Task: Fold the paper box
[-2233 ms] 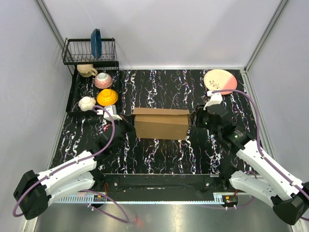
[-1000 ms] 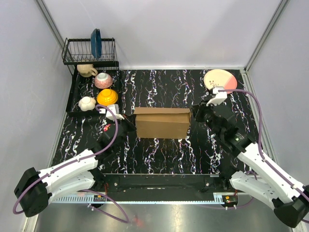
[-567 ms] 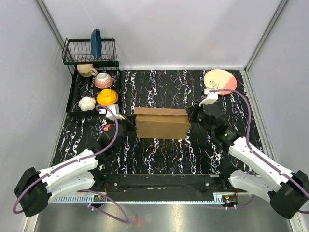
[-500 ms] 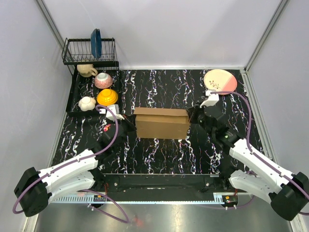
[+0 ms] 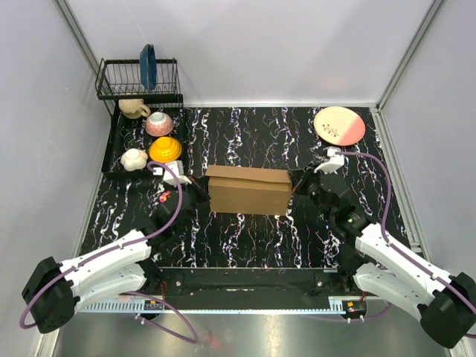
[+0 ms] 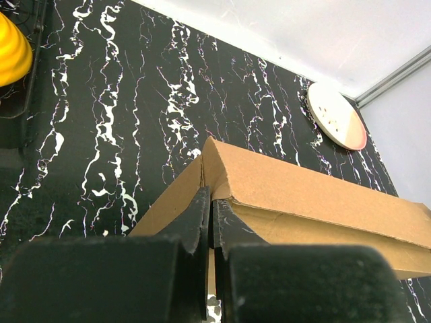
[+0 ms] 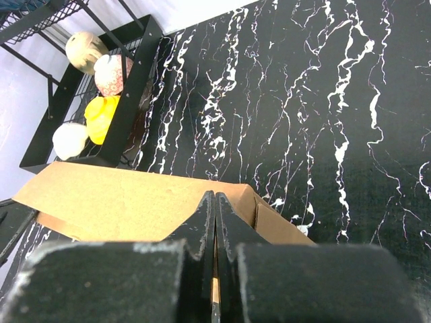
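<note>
The paper box (image 5: 249, 195) is plain brown cardboard, standing mid-table as a long closed-looking block. My left gripper (image 5: 195, 195) is shut, its tips against the box's left end. In the left wrist view the gripper (image 6: 210, 196) meets the box's (image 6: 303, 195) upper left corner. My right gripper (image 5: 301, 186) is shut at the box's right end. In the right wrist view the gripper (image 7: 215, 195) lies over the box's (image 7: 121, 198) top right edge, beside a side flap (image 7: 273, 225). A broad stretch of cardboard shows behind each pair of fingers.
A black dish rack (image 5: 137, 78) with a blue plate (image 5: 147, 65) stands at the back left. Before it, a tray holds a beige mug (image 5: 134, 108), a pink bowl (image 5: 158, 123), a yellow bowl (image 5: 164, 149) and a white cup (image 5: 134, 158). A pink plate (image 5: 339, 125) lies back right.
My right gripper swung back and up from the box's right end, then came down to it again. My left gripper stayed shut at the left end. The box barely shifted.
</note>
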`<state>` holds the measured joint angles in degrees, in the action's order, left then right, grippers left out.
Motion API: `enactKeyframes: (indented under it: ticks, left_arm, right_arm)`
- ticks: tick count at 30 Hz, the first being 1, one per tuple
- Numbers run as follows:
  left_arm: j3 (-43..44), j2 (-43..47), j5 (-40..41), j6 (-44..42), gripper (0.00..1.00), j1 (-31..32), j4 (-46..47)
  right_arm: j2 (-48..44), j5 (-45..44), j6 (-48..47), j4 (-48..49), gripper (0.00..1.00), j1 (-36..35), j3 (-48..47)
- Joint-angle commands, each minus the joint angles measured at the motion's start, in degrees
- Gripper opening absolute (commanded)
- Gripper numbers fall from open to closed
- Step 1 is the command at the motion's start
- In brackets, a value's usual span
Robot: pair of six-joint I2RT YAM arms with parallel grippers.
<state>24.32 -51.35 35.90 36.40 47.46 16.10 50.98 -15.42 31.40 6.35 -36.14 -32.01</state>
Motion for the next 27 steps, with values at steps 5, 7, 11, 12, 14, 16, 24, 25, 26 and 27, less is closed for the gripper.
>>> enactKeyframes:
  ticks: [5,7,11,12,14,16,24,25,26,27]
  left_arm:
    - [-3.4,-3.75,0.84,-1.34,0.0,0.53,-16.36]
    - [-3.49,-3.75,1.01,-1.34,0.0,0.53,-16.27]
    - [-3.57,-3.75,1.01,-1.25,0.0,0.61,-16.36]
    - [-3.66,-3.67,1.1,-1.25,0.0,0.7,-16.27]
    - [-3.49,-3.67,1.01,-1.33,0.0,0.7,-16.27]
    - [-3.31,-3.67,0.93,-1.33,0.0,0.79,-16.27]
    - [-0.5,-0.42,0.49,-0.72,0.3,0.79,-22.95]
    - [-0.15,0.11,0.23,-0.98,0.35,0.79,-24.52]
    - [0.81,1.16,-0.04,-1.07,0.42,0.79,-25.58]
    - [1.34,1.69,-0.82,-1.24,0.45,0.79,-26.63]
  right_arm:
    - [0.08,0.22,-1.34,-16.37,0.0,-0.33,-7.26]
    - [1.13,0.56,-1.78,-16.37,0.0,-0.25,-11.82]
    - [5.78,2.23,-2.66,-14.53,0.0,-0.33,-15.27]
    - [6.49,2.5,-2.74,-13.65,0.0,-0.25,-15.19]
    - [8.25,3.99,-2.75,-12.33,0.0,-0.33,-13.09]
    - [9.57,5.57,-1.61,-10.84,0.0,-0.25,-9.85]
    - [13.0,7.25,1.38,-2.76,0.0,-0.33,0.27]
    - [13.44,7.07,1.3,-2.4,0.0,-0.25,0.63]
    - [13.62,6.98,1.3,-1.96,0.0,-0.33,0.72]
    - [13.97,6.55,0.95,-1.87,0.0,-0.25,0.81]
